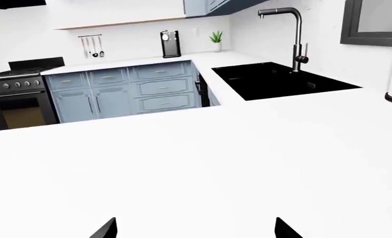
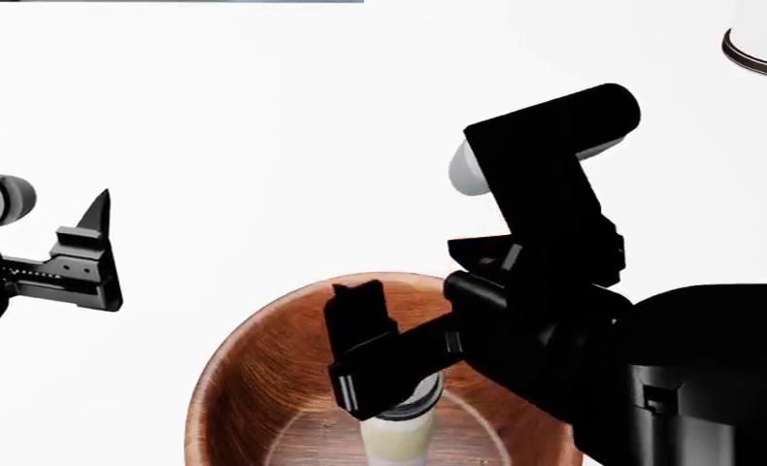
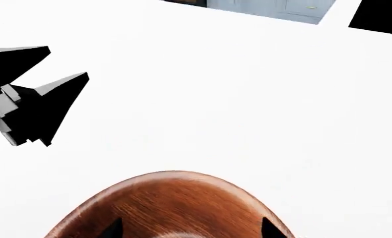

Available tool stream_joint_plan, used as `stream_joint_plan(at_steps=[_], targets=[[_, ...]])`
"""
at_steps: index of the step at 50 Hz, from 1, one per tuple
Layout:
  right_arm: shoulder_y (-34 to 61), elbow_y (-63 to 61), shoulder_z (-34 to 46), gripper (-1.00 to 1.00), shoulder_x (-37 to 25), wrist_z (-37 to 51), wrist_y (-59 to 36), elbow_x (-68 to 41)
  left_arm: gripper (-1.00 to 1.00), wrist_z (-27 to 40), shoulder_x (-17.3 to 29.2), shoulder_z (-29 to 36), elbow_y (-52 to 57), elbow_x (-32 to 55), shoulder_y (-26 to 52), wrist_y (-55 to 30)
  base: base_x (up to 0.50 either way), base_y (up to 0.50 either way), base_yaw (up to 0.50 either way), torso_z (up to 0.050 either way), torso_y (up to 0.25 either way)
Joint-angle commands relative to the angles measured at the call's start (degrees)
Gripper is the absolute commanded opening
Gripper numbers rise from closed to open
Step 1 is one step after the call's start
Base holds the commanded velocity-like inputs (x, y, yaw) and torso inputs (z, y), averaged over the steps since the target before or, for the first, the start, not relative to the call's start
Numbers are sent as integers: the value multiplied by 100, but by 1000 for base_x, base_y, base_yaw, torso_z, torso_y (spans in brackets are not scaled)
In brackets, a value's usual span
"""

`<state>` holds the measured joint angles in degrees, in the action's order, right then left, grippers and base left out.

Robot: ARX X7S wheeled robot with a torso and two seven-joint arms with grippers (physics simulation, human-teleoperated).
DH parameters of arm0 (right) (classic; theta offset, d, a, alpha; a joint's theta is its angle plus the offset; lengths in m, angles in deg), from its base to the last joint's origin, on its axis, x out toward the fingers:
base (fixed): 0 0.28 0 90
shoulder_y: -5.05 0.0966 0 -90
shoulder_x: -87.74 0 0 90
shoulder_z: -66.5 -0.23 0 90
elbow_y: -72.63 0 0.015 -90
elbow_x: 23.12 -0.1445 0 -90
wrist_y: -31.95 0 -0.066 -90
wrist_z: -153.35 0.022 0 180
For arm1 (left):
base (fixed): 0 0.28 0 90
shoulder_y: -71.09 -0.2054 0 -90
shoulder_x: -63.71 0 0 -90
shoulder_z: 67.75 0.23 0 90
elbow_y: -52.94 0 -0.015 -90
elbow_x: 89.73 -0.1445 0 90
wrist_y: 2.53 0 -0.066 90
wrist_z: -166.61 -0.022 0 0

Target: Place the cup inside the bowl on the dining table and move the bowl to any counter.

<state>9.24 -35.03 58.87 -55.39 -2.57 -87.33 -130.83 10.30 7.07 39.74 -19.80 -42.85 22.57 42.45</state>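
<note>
The wooden bowl [image 2: 248, 388] sits on the white dining table [image 2: 293, 126] at the near edge of the head view. The cream cup [image 2: 397, 437] stands upright inside it, its dark lid just under my right gripper [image 2: 403, 374]. That gripper hangs over the bowl with its jaws wide apart around the cup's top, and whether they touch it is hidden. In the right wrist view its fingertips [image 3: 113, 229] frame the bowl's [image 3: 176, 198] inner wall. My left gripper [image 2: 92, 252] hovers open over bare table left of the bowl, holding nothing; it is also visible as the left gripper [image 3: 63, 64].
Beyond the table runs a white counter [image 1: 249, 58] with a black sink [image 1: 282, 82] and black faucet [image 1: 292, 34]. A stove [image 1: 17, 94] and blue-grey cabinets [image 1: 130, 89] stand further back. A white cylinder with a dark base [image 2: 762, 44] stands at the table's far right.
</note>
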Motion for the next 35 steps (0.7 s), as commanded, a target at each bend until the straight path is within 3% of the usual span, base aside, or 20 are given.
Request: stream_joint_plan(at_steps=[1,6,21,35], targets=[[533,29,-214,100,-278,87,-285,-116,100,27,-5,20,34,18,13,-25,0,0,0,0,0],[711,57,-197,100,-642,-15,-596,-18,100,6,-32,68,-12,-28,3,10,0,0,0,0,0],[154,-437,-103,100,-2126,63,-260,-470,100,-13,-44,105,81,3,-60,44,0,0,0,0,0],[-337,-459,165,100,-2009,6,-59,-449,100,-26,-28,120,63,5,-94,65,0,0,0,0,0]])
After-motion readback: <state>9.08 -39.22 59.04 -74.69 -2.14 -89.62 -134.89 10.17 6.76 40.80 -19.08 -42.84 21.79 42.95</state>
